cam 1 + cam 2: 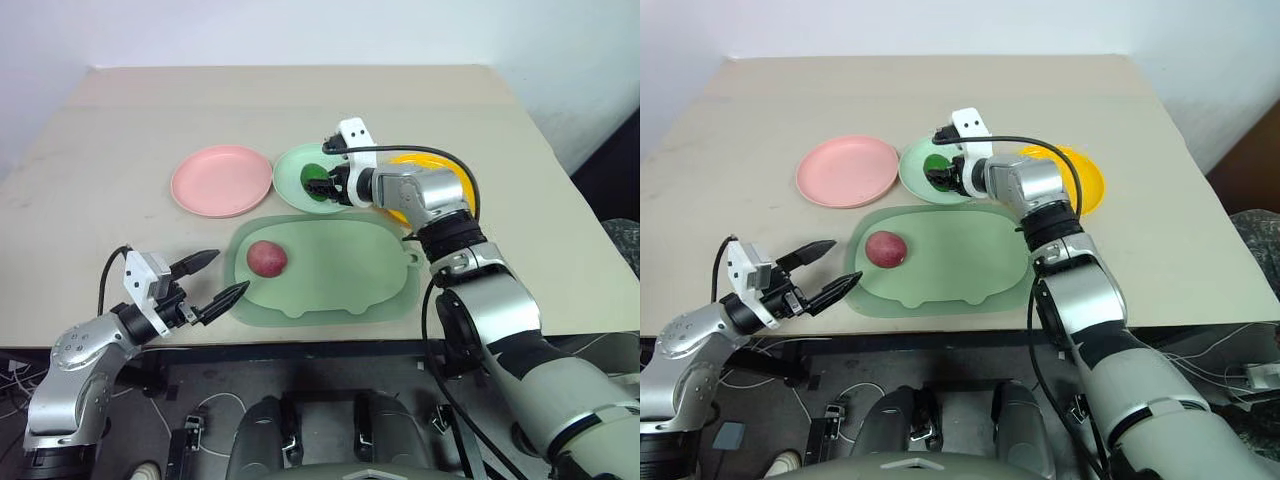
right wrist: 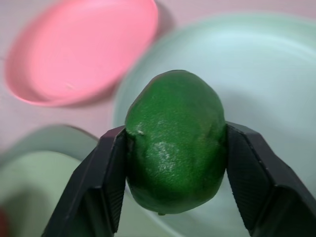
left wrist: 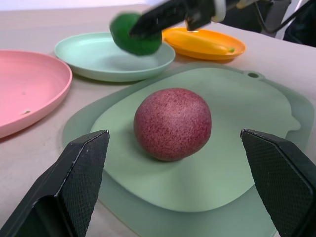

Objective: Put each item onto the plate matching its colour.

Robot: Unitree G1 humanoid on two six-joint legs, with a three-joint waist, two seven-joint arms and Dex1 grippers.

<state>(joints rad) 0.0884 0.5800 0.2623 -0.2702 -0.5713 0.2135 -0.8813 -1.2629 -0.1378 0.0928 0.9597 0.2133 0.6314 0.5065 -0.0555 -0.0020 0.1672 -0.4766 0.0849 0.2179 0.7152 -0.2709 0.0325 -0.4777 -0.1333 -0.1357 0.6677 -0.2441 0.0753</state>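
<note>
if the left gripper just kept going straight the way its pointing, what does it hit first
Most likely the dark red lump on the pale green mat: it sits between the open left gripper's fingers in the wrist view, with nothing nearer in that line. Depth is uncertain.

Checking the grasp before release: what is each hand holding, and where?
Right hand pinches the green fruit across its sides; left hand holds nothing.
</note>
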